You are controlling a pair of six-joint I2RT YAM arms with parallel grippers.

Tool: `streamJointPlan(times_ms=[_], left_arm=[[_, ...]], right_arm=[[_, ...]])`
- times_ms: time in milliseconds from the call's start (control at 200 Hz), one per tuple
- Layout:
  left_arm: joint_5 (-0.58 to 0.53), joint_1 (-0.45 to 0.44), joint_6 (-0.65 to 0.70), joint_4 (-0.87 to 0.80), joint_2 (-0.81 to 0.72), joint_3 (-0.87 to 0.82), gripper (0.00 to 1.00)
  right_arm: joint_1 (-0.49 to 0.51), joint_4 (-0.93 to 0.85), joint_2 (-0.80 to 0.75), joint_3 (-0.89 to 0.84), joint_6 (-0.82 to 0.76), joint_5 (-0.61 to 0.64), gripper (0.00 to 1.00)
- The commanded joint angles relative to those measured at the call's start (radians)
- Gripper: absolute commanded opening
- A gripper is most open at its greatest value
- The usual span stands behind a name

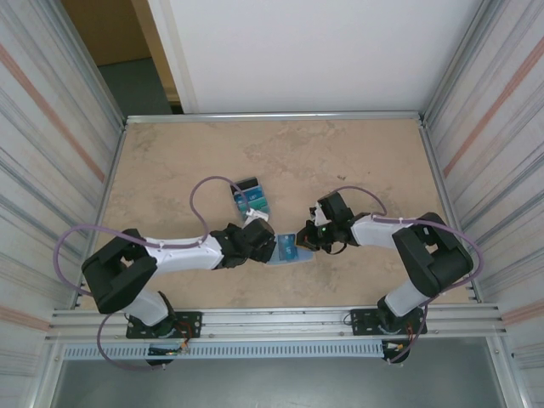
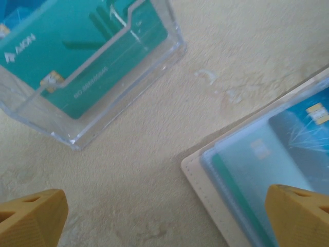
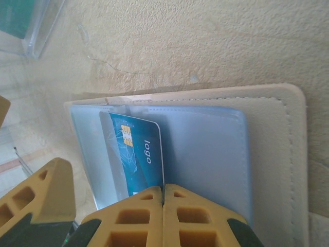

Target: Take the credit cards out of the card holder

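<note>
Beige tabletop [image 2: 154, 134]; teal "AION" card [image 2: 77, 46], "logo" card [image 3: 141, 154] in card holder [image 3: 267, 154]

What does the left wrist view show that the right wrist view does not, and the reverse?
Left wrist: the left gripper, fingers wide apart, and the chip and lettering on the teal card. Right wrist: the right gripper, shut, its tips at a blue card marked logo. Both: the open card holder, the clear stand, the table.

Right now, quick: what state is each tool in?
Left tool: open, holding nothing.
Right tool: shut, apparently pinching the edge of the teal-blue plastic chip card.
</note>
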Motion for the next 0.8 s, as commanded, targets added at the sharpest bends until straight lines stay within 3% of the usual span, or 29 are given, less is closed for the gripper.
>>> streamJointPlan(times_ms=[0,797], left_arm=[[0.021,-0.01,0.058,0.049,-0.022,0.015,0.99],[-0.004,-0.05,0.09,0.039,0.122,0.073,0.99]], right_arm=[[-0.005,-0.059,-0.033,0.024,-0.025,0.037,0.0],[-0.005,-0.094,-0.088,0.019,-0.02,0.05,0.0]])
